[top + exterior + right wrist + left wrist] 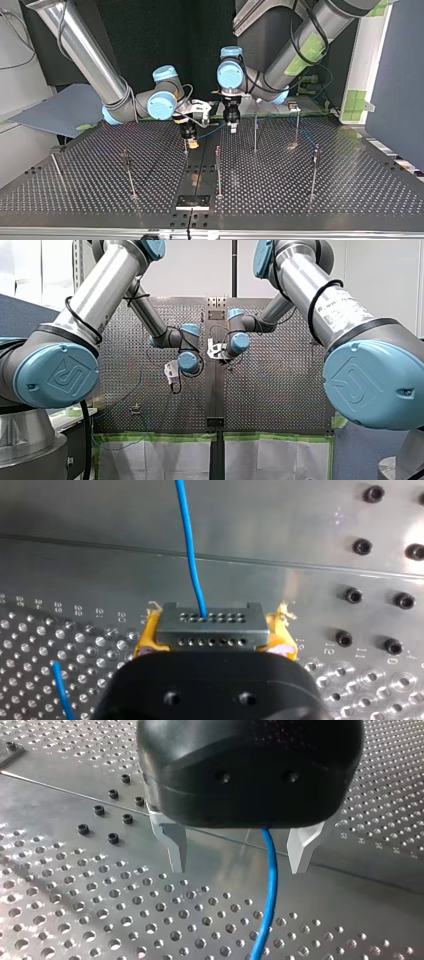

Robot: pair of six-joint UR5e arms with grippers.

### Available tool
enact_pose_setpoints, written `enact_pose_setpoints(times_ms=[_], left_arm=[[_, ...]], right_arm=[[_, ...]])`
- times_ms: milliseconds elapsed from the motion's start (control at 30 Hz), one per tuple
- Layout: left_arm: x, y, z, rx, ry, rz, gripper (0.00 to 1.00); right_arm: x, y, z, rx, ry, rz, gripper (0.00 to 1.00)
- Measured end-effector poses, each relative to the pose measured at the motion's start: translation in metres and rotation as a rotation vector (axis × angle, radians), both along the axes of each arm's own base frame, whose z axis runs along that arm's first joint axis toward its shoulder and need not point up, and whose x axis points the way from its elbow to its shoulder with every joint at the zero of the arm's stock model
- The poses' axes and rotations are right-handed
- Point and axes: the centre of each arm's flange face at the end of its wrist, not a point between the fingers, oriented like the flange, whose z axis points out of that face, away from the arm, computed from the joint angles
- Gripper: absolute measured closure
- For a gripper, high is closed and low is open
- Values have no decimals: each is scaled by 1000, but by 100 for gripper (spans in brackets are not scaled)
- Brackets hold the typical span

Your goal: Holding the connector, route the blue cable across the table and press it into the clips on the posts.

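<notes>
My right end effector was clenched on the grey connector, its yellow pads pinching the two short sides. The blue cable left the connector's face and ran straight ahead over the counter. My left end effector was released, its pale fingers spread wide just above the perforated plate. The cable passed between them, touching neither and lying nearer one than the other.

In the top view both end effectors hung close together near the counter's middle seam, with a short blue run between them. Thin posts stood about them on the plate. The clips on those posts were too small to make out, so I cannot say whether any held cable.

The step in hand looked like the left arm taking the cable as a guide while the right held the connector. To do it well, the left fingers probably needed to centre on the cable before closing, and to close lightly enough for it to slide through. The right should hold its pinch square so the connector does not twist. The run between the two arms wants to be gently taut, so it can be laid over a clip's mouth and pushed down, not dragged sideways against the post.
</notes>
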Motion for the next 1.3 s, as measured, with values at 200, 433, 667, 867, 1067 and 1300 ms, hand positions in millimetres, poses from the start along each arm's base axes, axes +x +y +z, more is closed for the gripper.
enact_pose_setpoints(times_ms=[200,433,667,867,1067,1300], left_arm=[[-1,0,1,-3,-6,23,47],[-2,-1,2,-21,-8,29,98],[-3,-3,5,-27,-9,26,98],[-7,0,12,-30,2,44,98],[-13,3,33,-29,1,63,98],[-21,3,63,-18,-15,57,98]], right_arm=[[-1,-1,0,0,0,-1,100],[-1,-1,0,0,0,-2,100],[-1,-1,0,0,0,-2,100],[-1,-1,2,-2,2,-1,100],[-4,4,28,-15,-10,0,100],[-15,11,67,-12,-26,-9,100]])
